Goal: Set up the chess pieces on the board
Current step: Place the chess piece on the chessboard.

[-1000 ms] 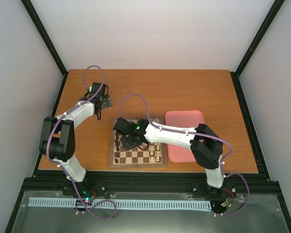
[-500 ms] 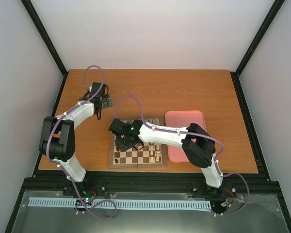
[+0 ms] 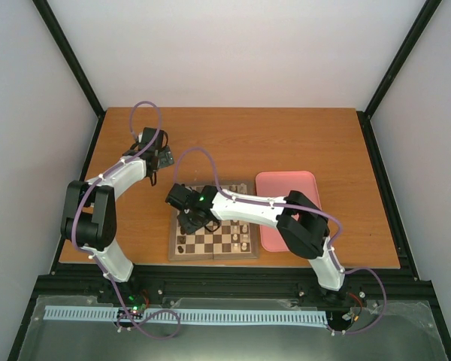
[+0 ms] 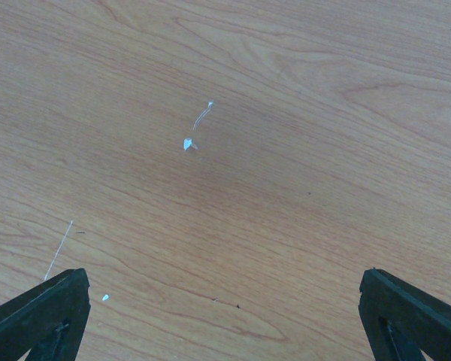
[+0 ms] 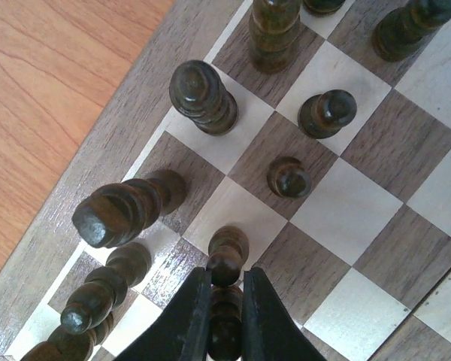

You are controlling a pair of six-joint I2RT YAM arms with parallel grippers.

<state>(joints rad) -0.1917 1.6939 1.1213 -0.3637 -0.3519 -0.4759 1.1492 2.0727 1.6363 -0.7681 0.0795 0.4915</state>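
The board [image 3: 224,242] lies at the table's near middle; it fills the right wrist view [image 5: 346,203]. Several dark chess pieces [image 3: 183,226] stand along its left columns, among them a tall one [image 5: 203,94] and two pawns [image 5: 289,179]. My right gripper [image 3: 189,219] hangs over the board's left side. In the right wrist view my right gripper [image 5: 225,274] is shut on a dark chess piece [image 5: 226,256], held low over the squares beside the left row. My left gripper [image 3: 157,161] is far left of the board, open and empty over bare wood [image 4: 222,286].
A pink tray [image 3: 286,197] lies right of the board, under the right arm. Cream-white pieces [image 3: 244,235] stand on the board's right side. The left column is crowded with upright dark pieces [image 5: 116,214] close to my right fingers [image 5: 192,316].
My right gripper has moved left across the board toward its left columns, still shut on the dark piece. The left arm has not moved.
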